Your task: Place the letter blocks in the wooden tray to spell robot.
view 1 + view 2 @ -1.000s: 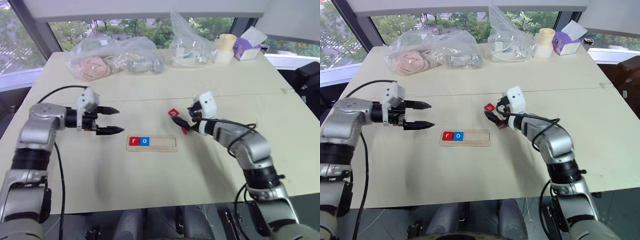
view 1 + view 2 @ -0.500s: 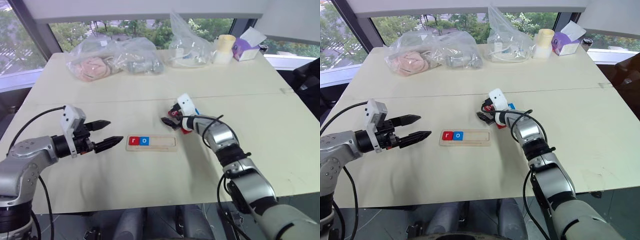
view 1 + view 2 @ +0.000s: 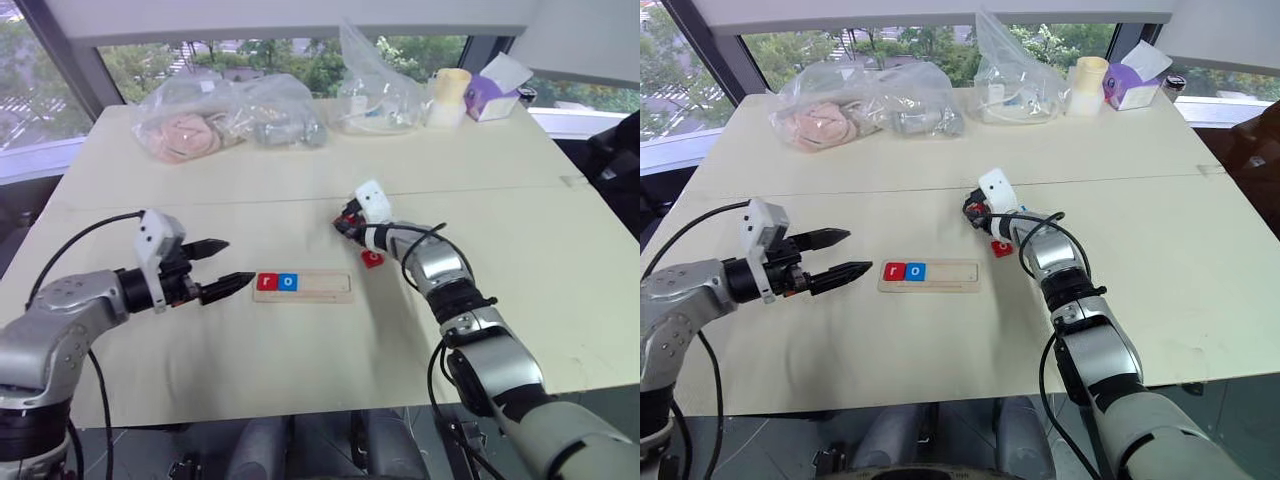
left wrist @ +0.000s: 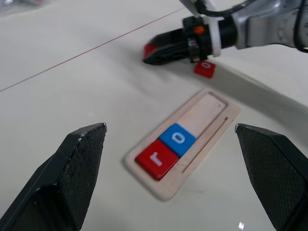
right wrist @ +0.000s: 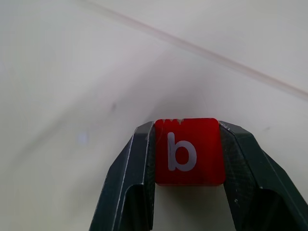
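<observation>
- The right gripper [image 5: 188,151] is clamped on the red b block [image 5: 188,150], one finger on each side, letter facing the wrist camera, over the table [image 3: 480,170] just beyond the tray's right end.
- The left gripper [image 3: 222,265] has its fingers spread wide with nothing between them; it points at the left end of the tray [image 3: 326,285].
- The tray lies mid-table, with a red r block [image 4: 157,157] and a blue o block [image 4: 177,138] side by side in its left end.
- A second red block [image 3: 372,258] lies on the table just off the tray's right end, near the right gripper.
</observation>
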